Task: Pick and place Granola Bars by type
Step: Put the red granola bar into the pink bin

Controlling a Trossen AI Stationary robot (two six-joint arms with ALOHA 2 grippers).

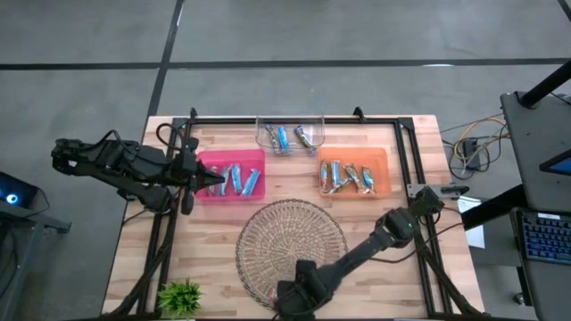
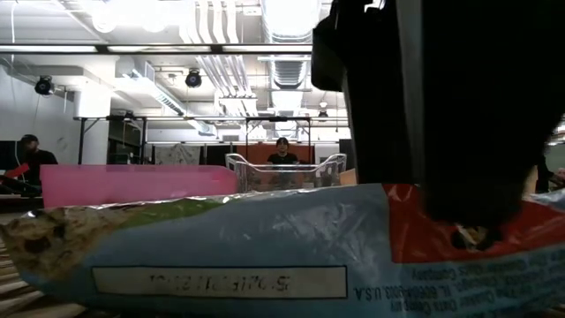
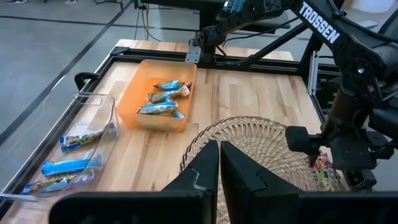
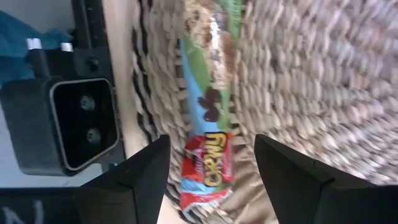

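Observation:
One granola bar [image 4: 208, 93], in a blue, green and red wrapper, lies flat on the near rim of a round woven mat [image 1: 290, 232]; it fills the foreground of the low view [image 2: 265, 256]. My right gripper [image 4: 211, 142] points down over the bar's red end, open, with one finger on either side of it. Whether a finger touches the wrapper does not show. My left gripper [image 3: 219, 168] hangs shut and empty above the table's left side, beside the pink tray [image 1: 203, 192]. More bars lie in the pink, clear [image 1: 290, 141] and orange [image 1: 354, 171] trays.
A black metal frame [image 1: 406, 152] runs around the work area. A small green plant [image 1: 181, 296] stands at the near left corner. A black camera box [image 4: 68, 124] sits just off the mat's near rim, close to my right gripper. People show in the room behind.

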